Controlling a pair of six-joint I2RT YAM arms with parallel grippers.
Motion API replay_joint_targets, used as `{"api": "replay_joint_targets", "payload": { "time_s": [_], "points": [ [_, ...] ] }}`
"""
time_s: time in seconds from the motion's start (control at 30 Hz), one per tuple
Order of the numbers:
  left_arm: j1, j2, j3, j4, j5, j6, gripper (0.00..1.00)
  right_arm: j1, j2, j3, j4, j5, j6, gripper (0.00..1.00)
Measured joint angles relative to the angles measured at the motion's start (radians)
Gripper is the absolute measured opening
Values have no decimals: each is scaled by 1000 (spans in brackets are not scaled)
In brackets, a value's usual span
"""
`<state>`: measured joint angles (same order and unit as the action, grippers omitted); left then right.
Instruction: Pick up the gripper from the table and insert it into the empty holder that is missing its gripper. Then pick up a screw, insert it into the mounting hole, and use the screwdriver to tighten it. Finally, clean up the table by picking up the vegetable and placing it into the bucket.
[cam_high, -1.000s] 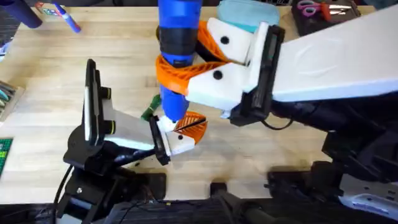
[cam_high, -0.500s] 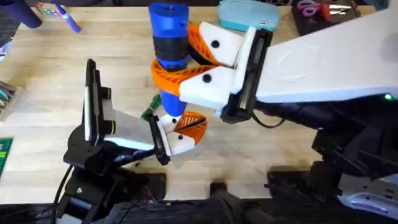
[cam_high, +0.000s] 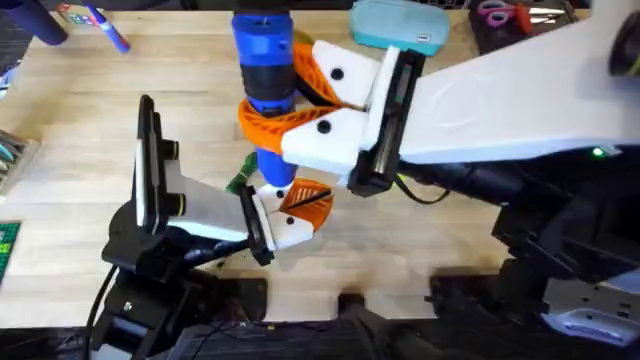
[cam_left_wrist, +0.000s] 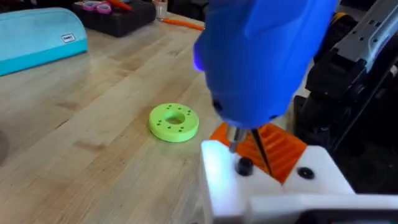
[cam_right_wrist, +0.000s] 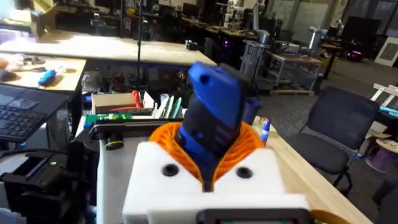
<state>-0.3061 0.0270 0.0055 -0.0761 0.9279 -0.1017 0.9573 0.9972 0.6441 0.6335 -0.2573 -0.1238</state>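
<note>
One screwdriver (cam_high: 265, 95): held upright near the table's middle, long axis vertical, metal bit down, blue body rising toward the overhead camera.
Bit tip: in the left wrist view it meets a dark screw head (cam_left_wrist: 244, 165) on the white piece.
Right gripper (cam_high: 268, 118): orange ribbed pads pinched on the screwdriver around its black band; the white arm reaches in from the upper right, across the middle.
Gripper (cam_high: 297, 205): white piece with orange ribbed pad, seated at the holder's tip, directly under the screwdriver.
Holder (cam_high: 200, 215): part of the left gripper, held above the table at lower left, tapered white body pointing right toward the bit.
Left gripper: fingers closed.
Vegetable (cam_high: 241, 177): dark green, on the table just left of the screwdriver.
Lime disc (cam_left_wrist: 174, 122): flat on the wood, beside the holder's tip.
</note>
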Motion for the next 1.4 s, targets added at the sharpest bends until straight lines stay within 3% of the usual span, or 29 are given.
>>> {"api": "replay_joint_targets", "payload": {
  "time_s": [1.4],
  "points": [
    [0, 0, 0, 0, 0, 0, 10, 0, 0, 0, 10, -37, 27, 41]
  ]
}}
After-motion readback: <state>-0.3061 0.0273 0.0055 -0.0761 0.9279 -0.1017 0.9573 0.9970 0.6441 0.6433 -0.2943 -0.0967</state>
